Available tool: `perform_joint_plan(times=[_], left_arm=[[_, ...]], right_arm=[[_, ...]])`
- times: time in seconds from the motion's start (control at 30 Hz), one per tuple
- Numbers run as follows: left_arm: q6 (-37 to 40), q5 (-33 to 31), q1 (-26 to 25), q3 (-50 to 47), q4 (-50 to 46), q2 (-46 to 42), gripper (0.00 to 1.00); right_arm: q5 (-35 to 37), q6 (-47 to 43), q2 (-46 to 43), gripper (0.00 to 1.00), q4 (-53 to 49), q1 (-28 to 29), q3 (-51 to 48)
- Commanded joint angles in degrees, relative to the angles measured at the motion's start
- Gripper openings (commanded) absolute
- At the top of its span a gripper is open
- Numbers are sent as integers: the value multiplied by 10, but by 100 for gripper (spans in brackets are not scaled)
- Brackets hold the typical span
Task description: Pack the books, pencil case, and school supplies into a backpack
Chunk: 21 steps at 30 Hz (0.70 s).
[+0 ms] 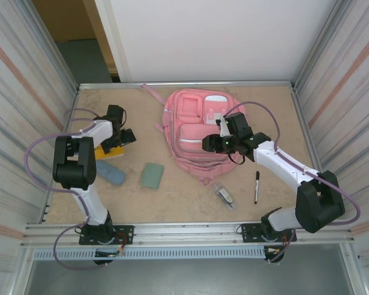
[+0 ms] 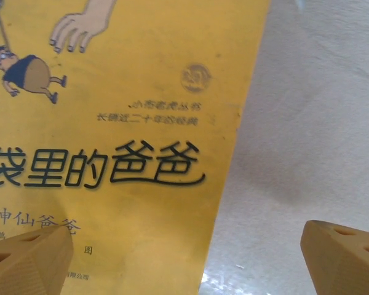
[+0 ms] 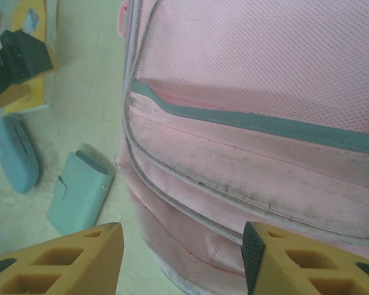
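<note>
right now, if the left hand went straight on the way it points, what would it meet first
Probably the orange-yellow book: the open left hand points down astride the book's edge, half over the cover and half over bare table. How far off the book lies is unclear.

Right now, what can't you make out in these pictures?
Yellow book: top view, the left arm covers most of it; left wrist view, the frame edges cut off its cover.
Backpack zip: top view, the right arm hides part, so open or closed is unclear.
Clear-and-grey item: top view, too small to identify.
</note>
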Motion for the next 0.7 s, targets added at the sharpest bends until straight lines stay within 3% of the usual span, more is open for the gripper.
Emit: perform_joint_plan(times=[0.0,0.17,0.4,0.5,0.67], left_arm=[[-42,72,-51,-1,-11,21,95],[-121,143,-107,-34,30,29,95],[-181,121,-188,-81,36,-24,95],[-196,112,-222,-86,19,-44,94],[-211,125,-253,-105,-6,-86,94]], right_arm=[[4,-13,-1,53,-8,3,4],[3,-9,12,53,-4,3,5],[6,-24,17,53,-13,3,16],[-27,-39,25,52,10,3,22],[-59,-52,96,48,17,39,87]])
